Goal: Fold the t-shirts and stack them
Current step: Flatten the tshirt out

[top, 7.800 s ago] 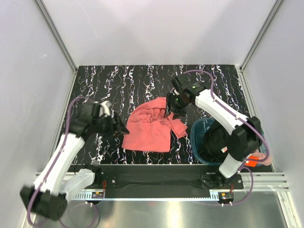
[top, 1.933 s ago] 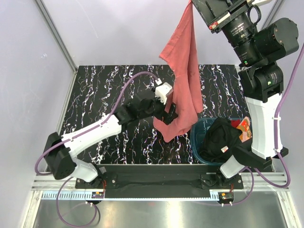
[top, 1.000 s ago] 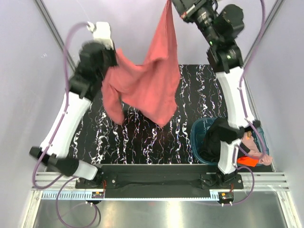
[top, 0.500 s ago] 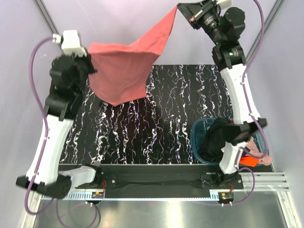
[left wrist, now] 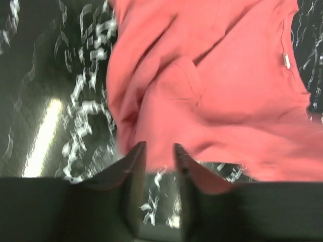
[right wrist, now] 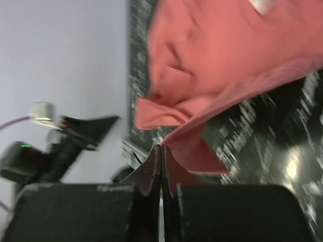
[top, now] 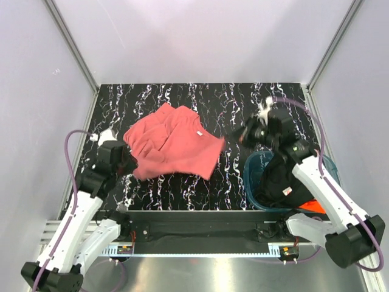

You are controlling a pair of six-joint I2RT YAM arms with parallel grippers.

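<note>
Across the surface [top: 182, 194] lies part of the salmon t-shirt [top: 173, 143], teal basket [top: 250, 165] beside; wrist views alone show left jaws parted, right jaws pressed together.

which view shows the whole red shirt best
Top external: the whole salmon-red shirt is in view, rumpled and partly on the table, one corner held up by the right gripper, all edges in frame. Left wrist shows it close but cropped at the frame edges; right wrist shows only a blurred, cropped part.

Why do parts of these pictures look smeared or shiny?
Top external: the right gripper is motion-smeared, the rest sharp. Right wrist: the whole frame is streaked. Left wrist: its fingers look soft, and a glare streak lies on the table.
</note>
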